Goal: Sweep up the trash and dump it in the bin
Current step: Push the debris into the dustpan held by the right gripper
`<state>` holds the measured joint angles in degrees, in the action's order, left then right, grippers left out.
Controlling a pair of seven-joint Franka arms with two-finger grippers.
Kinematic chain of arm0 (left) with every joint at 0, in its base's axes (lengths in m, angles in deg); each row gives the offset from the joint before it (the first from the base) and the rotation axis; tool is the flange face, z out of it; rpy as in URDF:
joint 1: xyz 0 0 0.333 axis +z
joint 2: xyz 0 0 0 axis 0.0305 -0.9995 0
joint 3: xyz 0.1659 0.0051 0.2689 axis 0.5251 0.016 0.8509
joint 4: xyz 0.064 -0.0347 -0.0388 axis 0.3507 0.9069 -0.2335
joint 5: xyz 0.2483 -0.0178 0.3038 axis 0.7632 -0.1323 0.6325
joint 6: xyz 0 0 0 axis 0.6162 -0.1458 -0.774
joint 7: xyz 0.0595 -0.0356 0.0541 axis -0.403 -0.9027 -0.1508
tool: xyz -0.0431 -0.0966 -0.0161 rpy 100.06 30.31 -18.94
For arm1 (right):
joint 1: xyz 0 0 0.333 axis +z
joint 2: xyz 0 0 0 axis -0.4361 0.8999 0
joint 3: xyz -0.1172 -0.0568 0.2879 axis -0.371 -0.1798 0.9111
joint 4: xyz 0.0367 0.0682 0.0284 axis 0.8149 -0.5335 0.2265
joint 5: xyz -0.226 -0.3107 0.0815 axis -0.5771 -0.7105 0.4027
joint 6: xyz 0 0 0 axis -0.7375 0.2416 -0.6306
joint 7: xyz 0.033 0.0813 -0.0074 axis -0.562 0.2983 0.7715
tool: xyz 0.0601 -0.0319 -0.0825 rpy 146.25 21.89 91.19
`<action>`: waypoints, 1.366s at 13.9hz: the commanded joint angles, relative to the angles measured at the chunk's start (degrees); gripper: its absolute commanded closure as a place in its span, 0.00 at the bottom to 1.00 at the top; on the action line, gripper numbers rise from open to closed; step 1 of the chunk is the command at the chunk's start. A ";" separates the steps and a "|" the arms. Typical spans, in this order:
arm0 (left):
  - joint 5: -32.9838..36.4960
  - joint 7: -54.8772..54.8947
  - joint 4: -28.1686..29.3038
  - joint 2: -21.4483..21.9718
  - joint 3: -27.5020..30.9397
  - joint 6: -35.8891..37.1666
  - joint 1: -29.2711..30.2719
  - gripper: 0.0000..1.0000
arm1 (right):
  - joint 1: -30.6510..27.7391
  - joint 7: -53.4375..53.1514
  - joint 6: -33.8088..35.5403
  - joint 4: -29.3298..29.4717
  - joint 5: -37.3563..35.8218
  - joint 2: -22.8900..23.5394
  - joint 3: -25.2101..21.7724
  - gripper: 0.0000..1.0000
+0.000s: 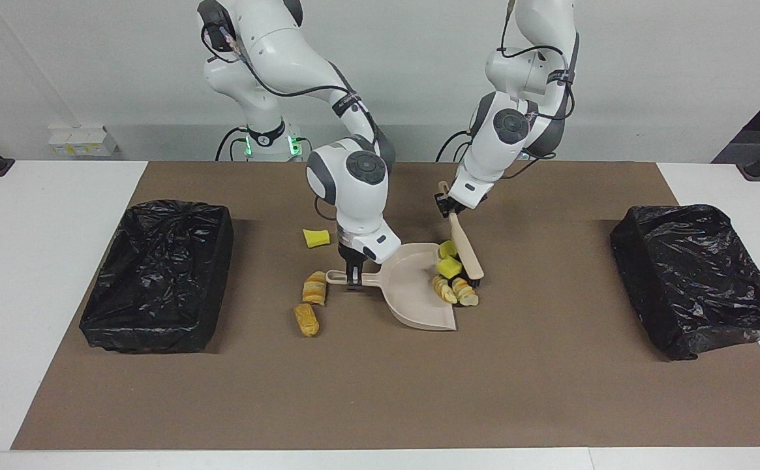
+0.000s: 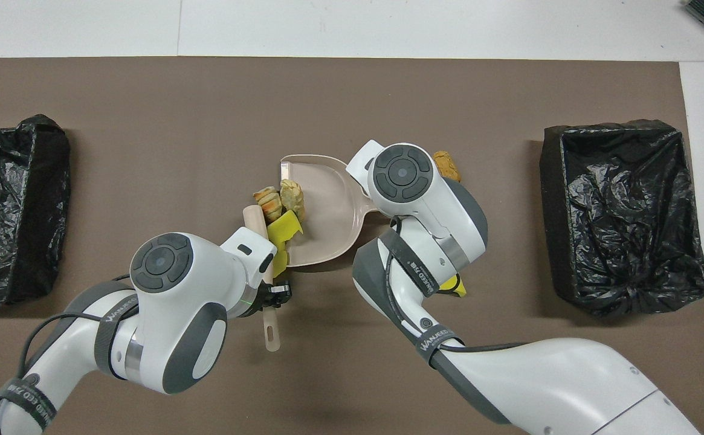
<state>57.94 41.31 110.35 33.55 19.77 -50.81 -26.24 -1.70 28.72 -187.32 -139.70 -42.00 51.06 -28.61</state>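
Note:
My right gripper (image 1: 353, 277) is shut on the handle of the beige dustpan (image 1: 412, 287), which rests on the mat; it also shows in the overhead view (image 2: 321, 223). My left gripper (image 1: 448, 207) is shut on the beige brush (image 1: 466, 251), whose bristles touch the mat at the pan's mouth. Two yellow sponge chunks (image 1: 449, 266) and two striped pastry pieces (image 1: 465, 292) are bunched between brush and pan mouth, partly on its lip (image 2: 292, 192). Another yellow sponge (image 1: 316, 237) and two pastries (image 1: 315, 287) (image 1: 306, 319) lie on the mat beside the pan's handle, toward the right arm's end.
A black-bagged bin (image 1: 158, 274) stands at the right arm's end of the brown mat, and another black-bagged bin (image 1: 693, 281) stands at the left arm's end. Both also show in the overhead view (image 2: 623, 217) (image 2: 13, 205).

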 commanded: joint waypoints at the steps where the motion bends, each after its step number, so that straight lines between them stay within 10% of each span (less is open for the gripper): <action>1: -2.45 5.70 -3.90 -2.29 0.65 -1.35 -2.93 1.00 | -0.26 -1.08 -0.53 -1.32 0.82 -0.35 0.46 1.00; 15: 0.53 2.63 -11.56 -4.92 1.27 6.75 6.12 1.00 | -0.34 -0.91 -0.61 -1.32 0.74 -0.35 0.46 1.00; 19: 0.63 6.48 -11.48 -7.83 1.09 4.02 0.78 1.00 | -0.61 -0.64 -0.53 -1.49 0.74 -0.35 0.46 1.00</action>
<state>57.66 46.33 98.65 26.60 20.85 -44.95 -21.76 -1.71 28.72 -187.32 -139.72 -41.96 51.06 -28.61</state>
